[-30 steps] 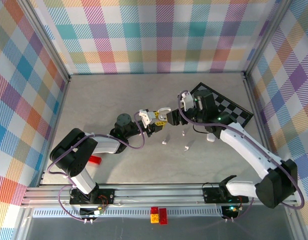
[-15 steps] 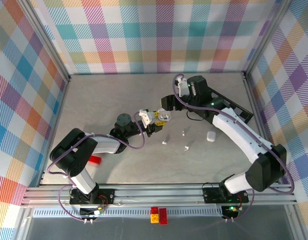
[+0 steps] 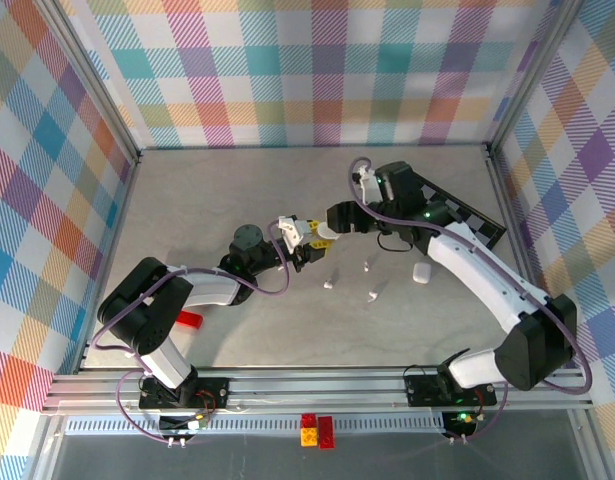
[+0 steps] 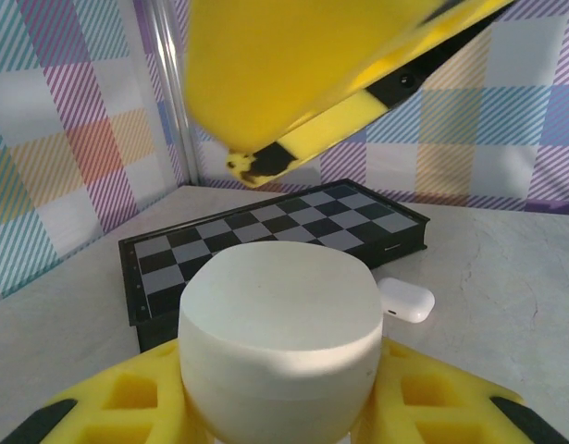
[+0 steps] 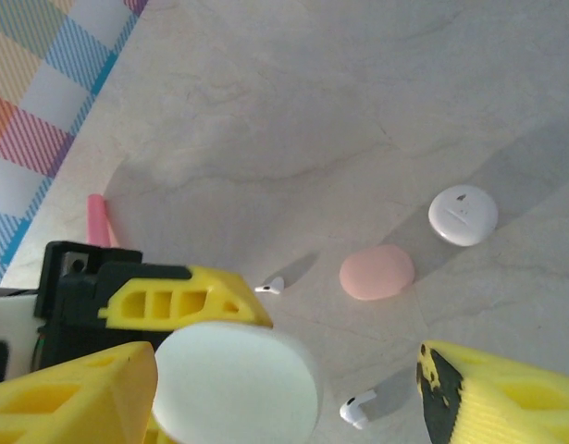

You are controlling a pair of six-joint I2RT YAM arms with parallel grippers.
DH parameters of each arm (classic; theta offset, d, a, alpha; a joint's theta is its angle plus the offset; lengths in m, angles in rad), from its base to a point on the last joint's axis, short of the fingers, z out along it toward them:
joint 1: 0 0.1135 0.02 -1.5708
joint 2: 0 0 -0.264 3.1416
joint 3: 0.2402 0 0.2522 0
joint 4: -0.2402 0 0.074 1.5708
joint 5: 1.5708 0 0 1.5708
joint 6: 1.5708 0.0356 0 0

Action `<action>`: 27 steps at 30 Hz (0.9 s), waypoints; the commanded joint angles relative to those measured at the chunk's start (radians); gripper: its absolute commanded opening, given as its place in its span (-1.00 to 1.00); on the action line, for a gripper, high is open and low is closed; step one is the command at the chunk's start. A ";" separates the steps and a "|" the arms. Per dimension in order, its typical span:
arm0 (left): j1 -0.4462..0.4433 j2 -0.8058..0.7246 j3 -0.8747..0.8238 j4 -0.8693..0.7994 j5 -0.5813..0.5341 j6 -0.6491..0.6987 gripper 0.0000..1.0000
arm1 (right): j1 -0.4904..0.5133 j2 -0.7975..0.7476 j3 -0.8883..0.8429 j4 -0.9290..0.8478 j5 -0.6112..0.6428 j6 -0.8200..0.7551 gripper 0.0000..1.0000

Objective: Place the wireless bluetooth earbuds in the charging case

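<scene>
Along the near rail sits a cluster of red and yellow plastic bricks point(image 3: 317, 430). Another red brick point(image 3: 190, 320) lies on the pale marbled tabletop point(image 3: 207, 200) beside the left arm. Farther in, the small white glossy stemmed earbuds point(image 5: 356, 409) lie loose on the table, near one another but apart, none of them in a case. A pink oval case point(image 5: 377, 271) and a white round disc point(image 5: 462, 215) lie by them. Above them the left gripper point(image 3: 309, 238) is narrowed onto a white oval charging case point(image 4: 275, 342), and its yellow fingers point(image 4: 293, 74) hide part of the shell. The right gripper point(image 3: 338, 218) stands wide just beside that case, holding nothing. Beyond, a closed white pill-shaped case point(image 4: 404, 301) lies near a folded black-and-grey chessboard point(image 4: 265, 231), which the right arm partly covers from above.
</scene>
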 commanded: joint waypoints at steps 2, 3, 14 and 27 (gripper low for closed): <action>-0.010 -0.038 0.022 0.070 -0.005 -0.026 -0.32 | -0.043 -0.060 -0.049 0.081 -0.139 0.121 0.54; -0.010 -0.040 0.022 0.074 -0.009 -0.031 -0.32 | -0.058 -0.067 -0.072 0.119 -0.199 0.159 0.60; -0.019 -0.058 0.053 0.077 -0.007 -0.076 -0.34 | -0.142 -0.042 -0.300 0.581 -0.624 0.549 0.64; -0.030 -0.067 0.056 0.089 0.001 -0.094 -0.34 | -0.157 0.012 -0.352 0.802 -0.697 0.740 -0.06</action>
